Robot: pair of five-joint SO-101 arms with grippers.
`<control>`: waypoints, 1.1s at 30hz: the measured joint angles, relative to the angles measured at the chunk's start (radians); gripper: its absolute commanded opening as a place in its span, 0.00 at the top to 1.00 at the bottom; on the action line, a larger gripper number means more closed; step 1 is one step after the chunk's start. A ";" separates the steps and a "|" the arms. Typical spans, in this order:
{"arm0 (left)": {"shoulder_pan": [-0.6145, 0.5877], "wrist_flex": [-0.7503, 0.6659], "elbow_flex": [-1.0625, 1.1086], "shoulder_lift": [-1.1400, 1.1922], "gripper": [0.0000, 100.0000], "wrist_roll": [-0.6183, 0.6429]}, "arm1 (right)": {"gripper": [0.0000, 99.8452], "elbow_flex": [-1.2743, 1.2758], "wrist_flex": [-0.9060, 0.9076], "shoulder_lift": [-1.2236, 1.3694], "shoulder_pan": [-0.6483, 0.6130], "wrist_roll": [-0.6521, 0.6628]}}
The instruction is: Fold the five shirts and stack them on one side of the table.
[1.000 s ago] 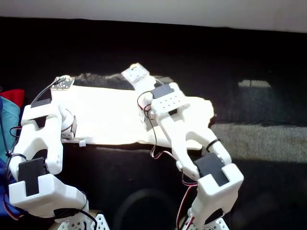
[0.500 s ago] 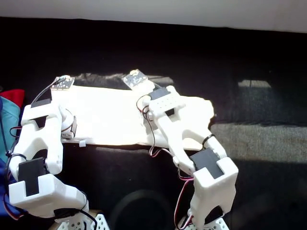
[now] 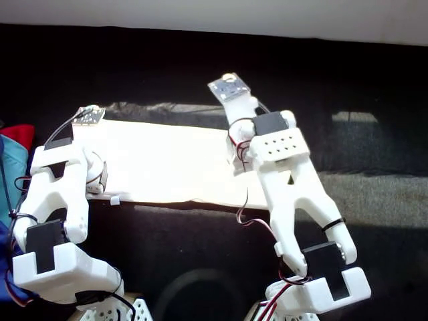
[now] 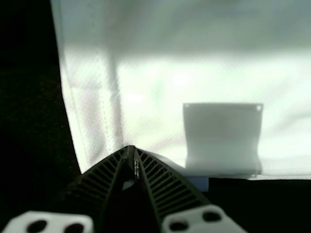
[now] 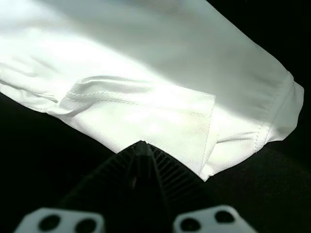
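The left gripper (image 4: 132, 150) is pressed together, its tip at the hem of the white shirt (image 3: 160, 164), which lies ahead of it on the black tabletop (image 3: 348, 80). The right gripper (image 5: 141, 144), likewise pressed together, meets the shirt's folded end. I cannot tell whether either pinches cloth.

Looks steeply down from a fixed high spot over the whole dark counter (image 3: 374, 80). Rides on each wrist, peering close past its own fingers (image 4: 109, 172) onto the white shirt (image 3: 160, 160). Shares that shirt across all three.
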 measured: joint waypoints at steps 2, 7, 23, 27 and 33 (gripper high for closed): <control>0.000 0.000 0.000 0.000 0.99 0.000 | 0.99 0.041 0.005 0.000 0.029 0.000; 0.000 0.000 0.000 0.000 0.99 0.000 | 0.99 0.198 -0.051 0.000 0.078 0.000; 0.000 0.000 0.000 0.000 0.99 0.000 | 0.99 0.376 -0.167 -0.133 0.161 0.000; 0.000 0.000 0.000 0.000 0.99 0.000 | 0.99 0.339 -0.124 -0.331 0.166 0.000; 0.000 0.158 -0.048 -0.091 0.98 0.000 | 0.99 0.339 -0.043 -0.548 0.169 0.000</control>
